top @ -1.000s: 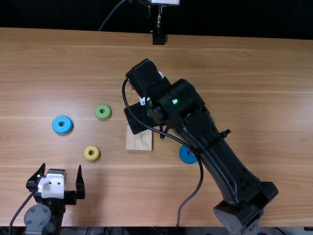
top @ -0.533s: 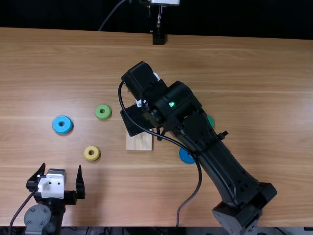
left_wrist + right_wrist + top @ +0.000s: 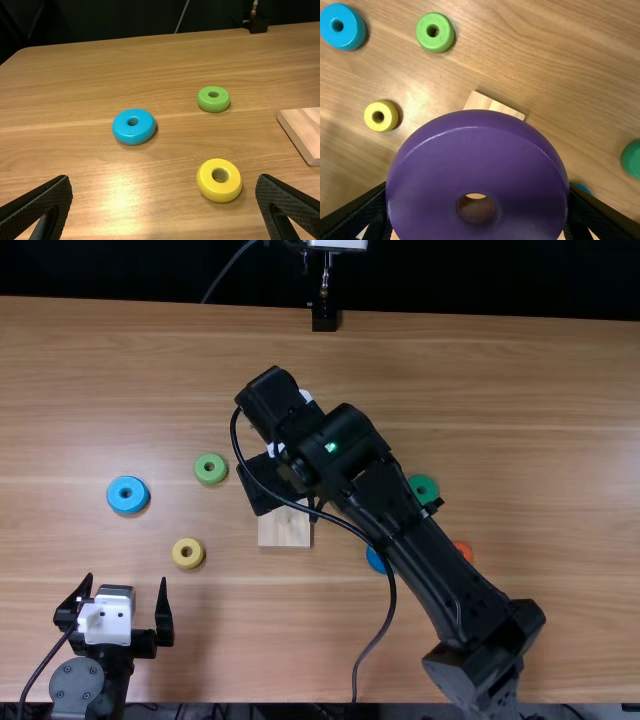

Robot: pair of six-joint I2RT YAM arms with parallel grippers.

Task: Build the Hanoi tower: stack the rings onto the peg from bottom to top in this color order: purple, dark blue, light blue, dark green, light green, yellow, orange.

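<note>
In the top view my right gripper (image 3: 316, 508) is over the wooden base (image 3: 284, 532), partly hidden by its own arm. In the right wrist view the purple ring (image 3: 440, 175) sits between the fingers of the right gripper (image 3: 477, 200), which is shut on it; the ring covers most of the base (image 3: 490, 105). The peg is hidden. My left gripper (image 3: 126, 586) stands open at the near left; in its wrist view the left gripper (image 3: 164, 184) has nothing between its fingers. Loose on the table lie the light blue ring (image 3: 118, 500), light green ring (image 3: 203, 462) and yellow ring (image 3: 180, 559).
Right of the base, partly under the right arm, are the dark blue ring (image 3: 376, 561), dark green ring (image 3: 430, 495) and orange ring (image 3: 465, 550). A cable loops beside that arm. A black stand (image 3: 324, 316) is at the table's far edge.
The right arm has shifted left with its gripper, uncovering the dark green ring and part of the orange one. The left arm and the loose rings have kept still.
</note>
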